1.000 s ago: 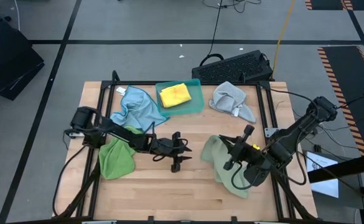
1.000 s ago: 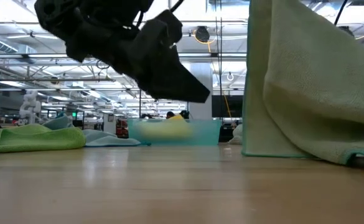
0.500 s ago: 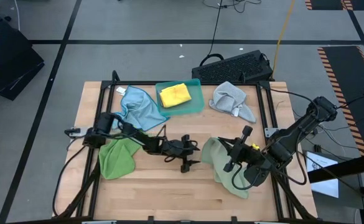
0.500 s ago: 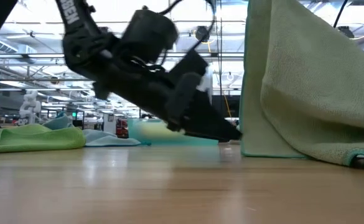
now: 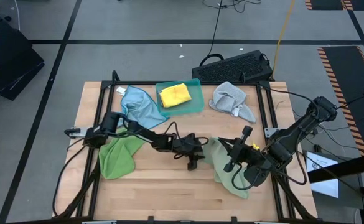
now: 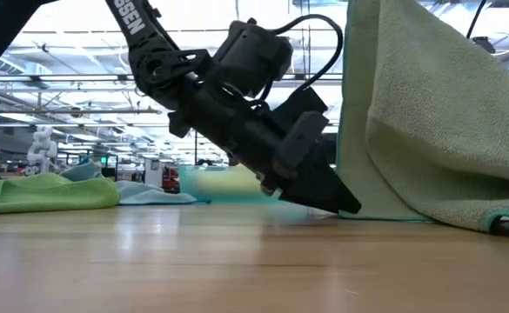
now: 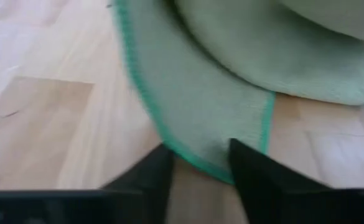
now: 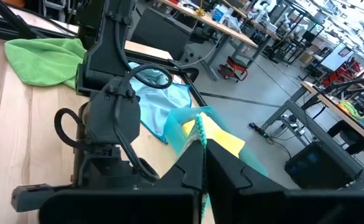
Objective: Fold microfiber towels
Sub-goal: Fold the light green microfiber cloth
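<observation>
While the pale green towel [image 5: 222, 163] is hanging near the table's right side, pinched at a raised corner by the right gripper [image 8: 201, 163], the left gripper [image 7: 197, 168] is straddling its lower hem, fingers parted. Best seating both fingers fully around the hem before closing.

Light: even and bright from overhead; I see ceiling strip lamps in the low view.
Shadows: soft and short on the bench [image 5: 169, 186].
Glare: pale sheen on the wood, low view.
Blur: left wrist view smeared; low-view background soft.
</observation>
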Controlling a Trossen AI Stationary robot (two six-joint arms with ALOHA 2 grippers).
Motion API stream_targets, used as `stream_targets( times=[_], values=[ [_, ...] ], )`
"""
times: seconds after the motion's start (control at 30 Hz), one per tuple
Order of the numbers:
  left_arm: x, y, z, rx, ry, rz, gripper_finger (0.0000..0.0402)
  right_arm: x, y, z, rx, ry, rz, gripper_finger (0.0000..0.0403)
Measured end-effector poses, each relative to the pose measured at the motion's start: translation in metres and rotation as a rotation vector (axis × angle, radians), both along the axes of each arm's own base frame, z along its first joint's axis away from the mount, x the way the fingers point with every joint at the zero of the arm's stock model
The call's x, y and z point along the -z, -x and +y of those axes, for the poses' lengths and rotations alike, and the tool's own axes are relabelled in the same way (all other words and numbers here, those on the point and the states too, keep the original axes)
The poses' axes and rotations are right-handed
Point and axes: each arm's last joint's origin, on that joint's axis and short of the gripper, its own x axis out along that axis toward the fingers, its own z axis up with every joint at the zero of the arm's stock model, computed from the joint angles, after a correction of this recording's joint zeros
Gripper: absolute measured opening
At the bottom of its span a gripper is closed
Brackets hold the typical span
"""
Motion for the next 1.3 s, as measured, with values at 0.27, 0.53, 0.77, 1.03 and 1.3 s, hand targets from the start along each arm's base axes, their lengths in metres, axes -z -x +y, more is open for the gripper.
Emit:
stream_targets(
  times=[0.27, 0.53, 0.77, 1.03, 1.3],
  values=[
    [-0.029, 0.016, 0.005, 0.005, -0.070, 0.134, 0.0014, 0.000, 0.000, 0.000, 0.001, 0.004, 0.002, 0.0004],
    [-0.137, 0.063, -0.007, -0.009, -0.295, 0.113, 0.0007, -0.003, -0.006, -0.006, 0.049, 0.013, -0.035, 0.0004],
    [-0.222, 0.117, -0.039, 0.075, -0.262, -0.115, 0.0005, -0.011, -0.007, 0.008, 0.002, -0.061, -0.127, 0.0004],
    [-0.276, 0.174, -0.067, 0.117, -0.241, -0.257, 0.0003, -0.032, 0.004, 0.039, -0.067, 0.011, -0.225, 0.0004],
    [-0.291, 0.208, -0.079, 0.294, -0.222, -0.278, 0.0003, -0.034, 0.015, 0.053, -0.167, -0.061, -0.252, 0.0004]
  ],
)
